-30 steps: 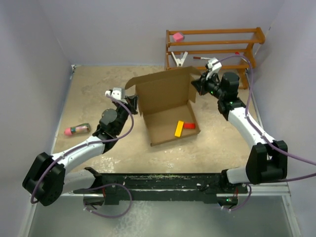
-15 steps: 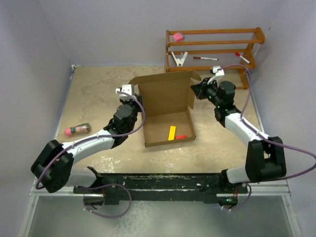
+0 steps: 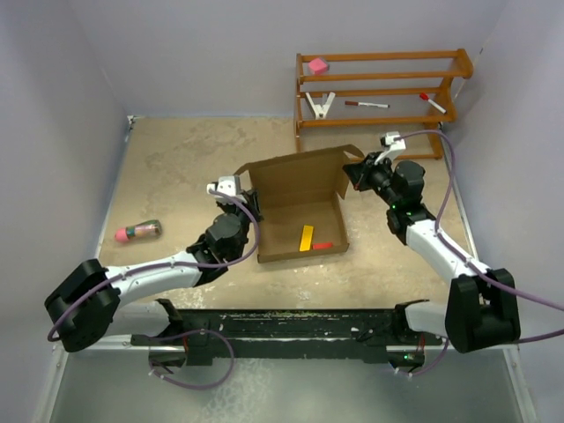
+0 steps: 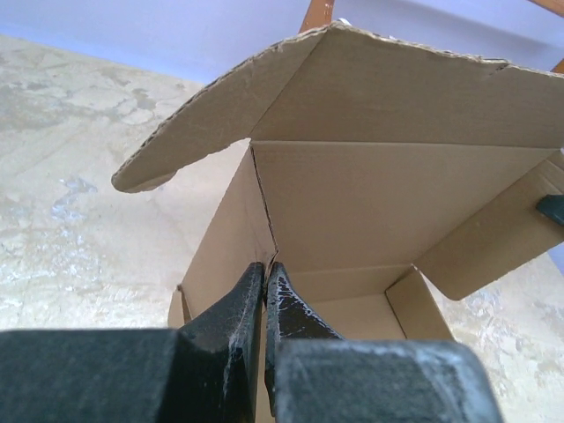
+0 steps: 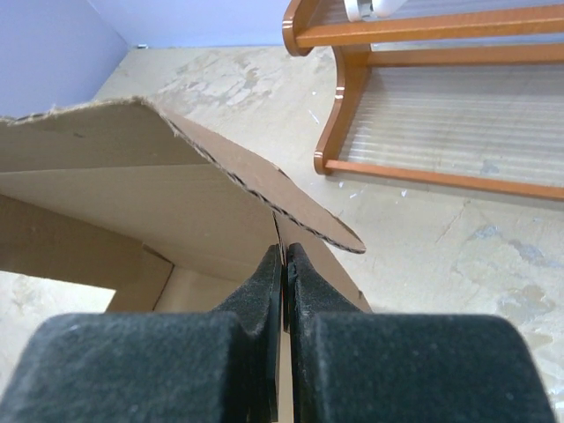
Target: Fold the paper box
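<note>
Soft, even light comes from above. The top view is bright and sharp, with only faint shadows beside the paper box (image 3: 300, 198). In both wrist views the black fingers (image 4: 231, 326) (image 5: 256, 291) close to the camera look blurry. The box's underside looks darker there. The wooden rack (image 5: 423, 97) is a bit fuzzy.

Matt corrugated cardboard paper box (image 3: 295, 181)

Wooden rack (image 3: 388, 56) (back right) stands close behind the paper box (image 3: 291, 181).
</note>
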`<control>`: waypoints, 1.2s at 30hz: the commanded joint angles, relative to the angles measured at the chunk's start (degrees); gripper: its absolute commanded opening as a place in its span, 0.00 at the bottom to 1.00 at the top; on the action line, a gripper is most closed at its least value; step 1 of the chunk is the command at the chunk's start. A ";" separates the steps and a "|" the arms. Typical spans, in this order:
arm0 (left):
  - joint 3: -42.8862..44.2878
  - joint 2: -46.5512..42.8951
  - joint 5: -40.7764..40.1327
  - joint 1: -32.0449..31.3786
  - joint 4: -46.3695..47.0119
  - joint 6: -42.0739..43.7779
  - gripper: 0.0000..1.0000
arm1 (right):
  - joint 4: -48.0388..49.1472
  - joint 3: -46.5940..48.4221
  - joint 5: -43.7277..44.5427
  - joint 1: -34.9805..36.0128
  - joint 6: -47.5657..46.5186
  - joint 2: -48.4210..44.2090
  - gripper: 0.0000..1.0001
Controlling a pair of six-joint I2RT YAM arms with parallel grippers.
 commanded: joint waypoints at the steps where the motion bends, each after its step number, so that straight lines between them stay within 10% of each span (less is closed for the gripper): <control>1: -2.78 -0.59 -0.31 -2.81 -3.14 -3.12 0.04 | -5.84 -0.26 -2.79 1.89 0.25 -2.12 0.00; 36: -0.30 -10.23 5.92 -3.23 -21.01 -0.35 0.04 | -24.66 2.13 -2.78 3.74 -5.95 -5.07 0.01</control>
